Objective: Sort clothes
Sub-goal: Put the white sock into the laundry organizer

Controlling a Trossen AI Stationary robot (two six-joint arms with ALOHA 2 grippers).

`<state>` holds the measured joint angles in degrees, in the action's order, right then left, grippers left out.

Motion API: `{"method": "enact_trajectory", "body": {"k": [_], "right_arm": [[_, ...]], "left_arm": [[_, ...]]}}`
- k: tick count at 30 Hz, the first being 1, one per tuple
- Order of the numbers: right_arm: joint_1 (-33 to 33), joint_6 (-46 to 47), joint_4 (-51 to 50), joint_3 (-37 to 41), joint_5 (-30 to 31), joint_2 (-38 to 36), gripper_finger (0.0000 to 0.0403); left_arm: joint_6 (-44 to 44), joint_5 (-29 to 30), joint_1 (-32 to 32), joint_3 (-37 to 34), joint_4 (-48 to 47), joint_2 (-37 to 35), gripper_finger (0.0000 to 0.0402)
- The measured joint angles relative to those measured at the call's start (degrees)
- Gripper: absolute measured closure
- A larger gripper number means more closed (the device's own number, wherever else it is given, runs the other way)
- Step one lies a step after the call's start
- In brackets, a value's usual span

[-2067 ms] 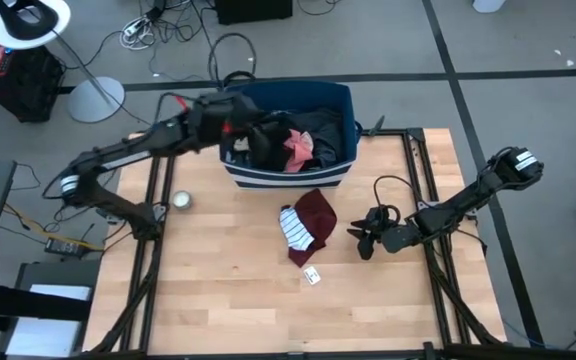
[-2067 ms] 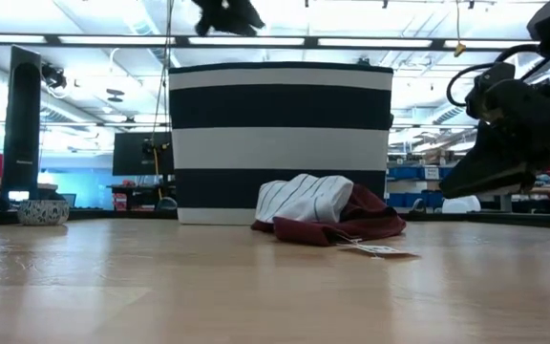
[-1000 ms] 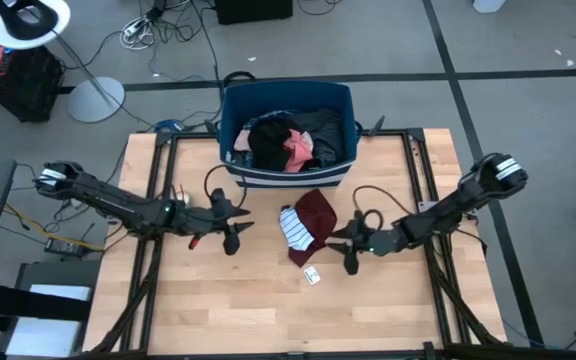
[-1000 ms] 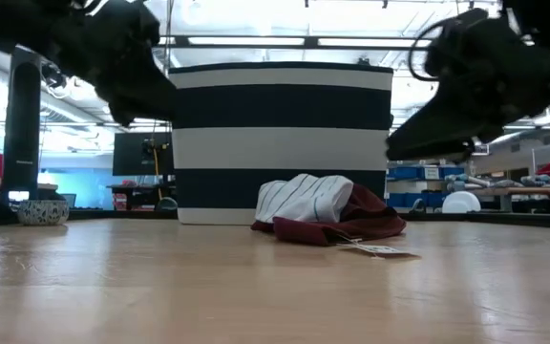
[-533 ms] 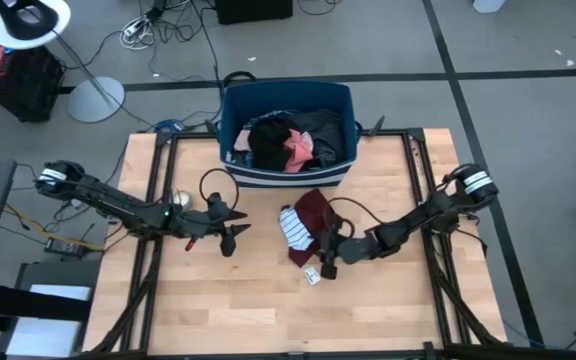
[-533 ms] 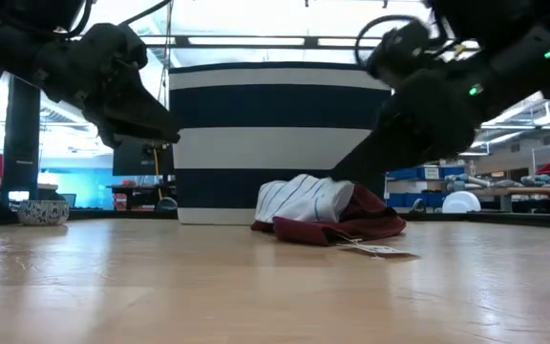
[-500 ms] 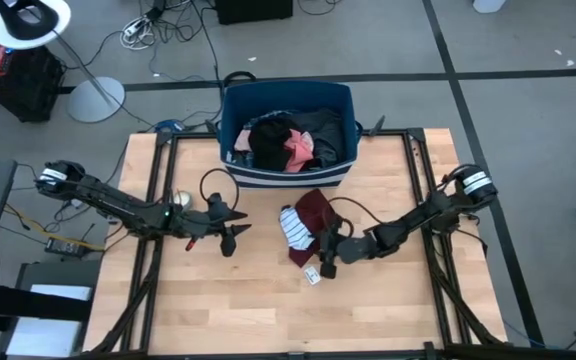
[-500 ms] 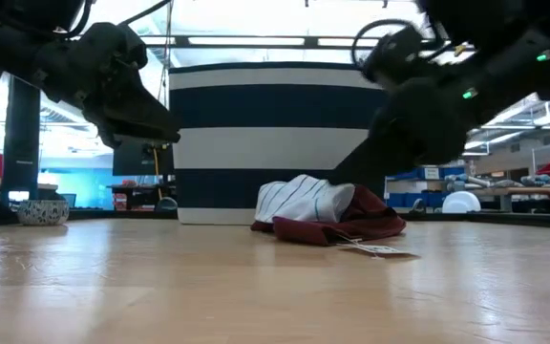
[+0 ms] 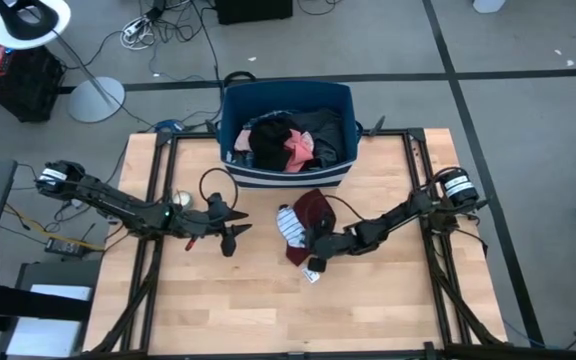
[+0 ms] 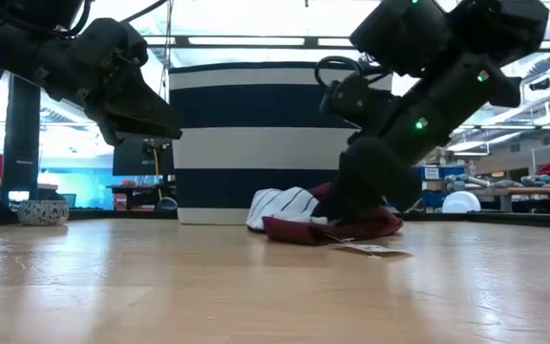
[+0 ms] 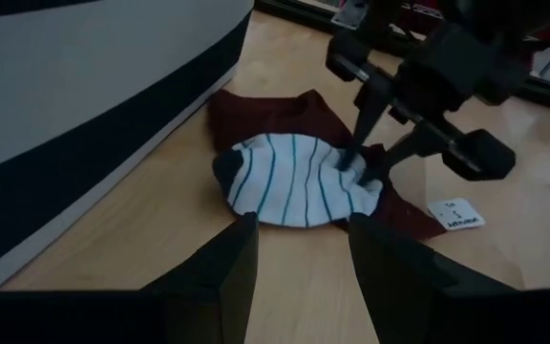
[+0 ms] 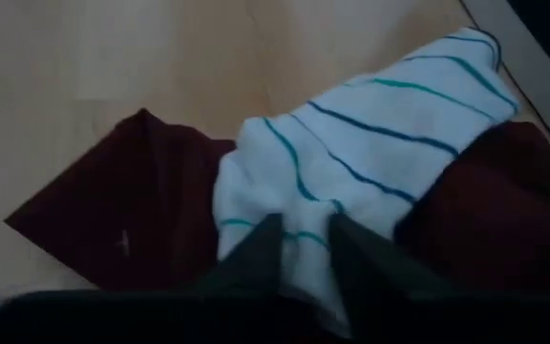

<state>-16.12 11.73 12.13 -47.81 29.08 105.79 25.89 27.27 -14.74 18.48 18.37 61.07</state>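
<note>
Right gripper (image 9: 315, 245) down on the table, fingers (image 12: 256, 250) pinching a fold of the teal-striped white sock (image 12: 351, 153); only a narrow gap between them with the fabric bunched in it. Right arm reaches in low from the table's right edge, stretched out toward the centre, wrist angled down at the cloth. In the low view the gripper (image 10: 351, 196) presses onto the pile. The sock lies on top of a maroon garment (image 9: 313, 212), both just in front of the navy blue bin (image 9: 286, 178). A small white tag (image 9: 311, 274) lies on the wood beside the maroon piece.

Left gripper (image 9: 230, 235) hovers above the table left of the pile, fingers (image 11: 222, 263) partly open, holding nothing, pointed toward the sock (image 11: 294, 182). Left arm stretches in from the table's left edge, low and nearly flat.

Bin holds more clothes (image 9: 288, 140): black, salmon pink, dark grey. Bin side shows navy and white bands (image 10: 280, 134).

Surface is a light wooden table (image 9: 248, 300) on a black frame. A small round dish (image 9: 180, 199) sits near the left edge. Grey floor around, cables, a lamp base (image 9: 95, 98). Low view shows a bright workshop with ceiling lights behind.
</note>
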Motion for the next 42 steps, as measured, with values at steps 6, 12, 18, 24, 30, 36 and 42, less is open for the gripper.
{"method": "enact_trajectory", "body": {"k": [6, 12, 18, 24, 30, 36, 42], "right_arm": [[0.20, -0.26, -9.69, -3.28, 0.20, -2.98, 0.0390], [0.05, -1.71, -20.76, -7.11, 2.02, -11.80, 0.0397], [-0.31, -4.37, -31.73, -15.27, 9.21, -19.19, 0.0399], [0.56, -15.40, -36.72, -26.34, 13.50, -20.73, 0.0401], [4.19, -26.31, -36.42, -36.83, 14.66, -20.08, 0.0401], [11.65, -29.88, -32.93, -42.99, 13.44, -19.62, 0.0400], [20.82, -26.20, -31.58, -43.00, 1.30, -17.29, 0.0399]], "left_arm": [[-0.09, -0.02, 0.00, 0.02, 0.17, 0.03, 0.0229], [-0.11, -0.04, 0.00, 0.02, 0.00, 0.03, 0.0229], [-0.11, 0.00, 0.00, 0.04, 0.22, 0.01, 0.0229], [-0.10, 0.09, 0.00, 0.02, 0.27, 0.05, 0.0229], [-0.11, 0.11, 0.00, 0.02, 0.08, 0.05, 0.0229], [-0.72, 0.24, 0.00, 0.02, -0.10, 0.05, 0.0229], [-1.25, 1.41, 0.00, 0.02, -0.18, 0.05, 0.0229]]}}
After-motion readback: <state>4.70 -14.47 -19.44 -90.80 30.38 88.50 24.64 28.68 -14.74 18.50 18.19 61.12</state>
